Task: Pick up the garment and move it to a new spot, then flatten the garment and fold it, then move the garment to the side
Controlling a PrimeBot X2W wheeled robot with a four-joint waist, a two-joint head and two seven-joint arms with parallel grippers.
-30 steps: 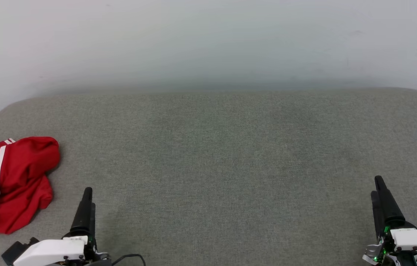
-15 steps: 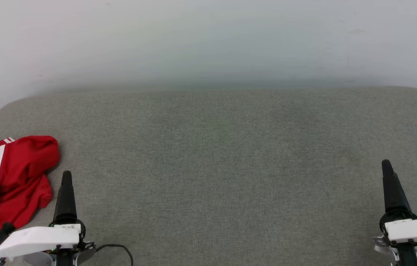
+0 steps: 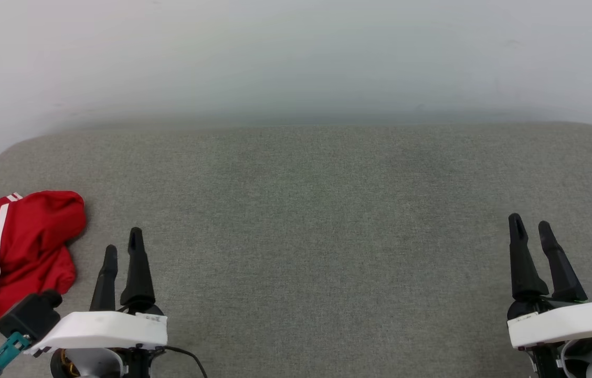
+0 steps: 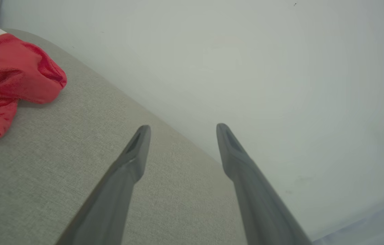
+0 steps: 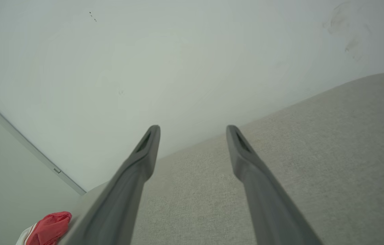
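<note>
Scanning big to small for change: wall and cushion are as they were a second back, bar a slight drift of the camera. The garment has not stirred and lies bunched at the left edge of the head view, below mid-height, partly cut off by the frame. What moved is the arms. The left gripper at lower left and the right gripper at lower right have both rolled at the wrist, so fingers that showed edge-on as one dark spike now show as two, tips apart and nothing between them. Both have also crept up the frame. The left sits just beside the garment, not touching it; the right is well apart from it, across the cushion. Judgement: the pick-up has not begun, the arms are only being readied, and the left is the likelier one to take the cloth. Materials: the wall is matte and pale, with faint scuffs at upper right. The cushion is grey-green woven fabric, flat on top, with rounded far corners. The garment is a smooth red knit with a slight sheen, heaped in soft folds, a white sleeve drooping at its left and white stripes near its top. The fingers are long, dark, tapered and matte. A small teal plug hangs by the left wrist.
</note>
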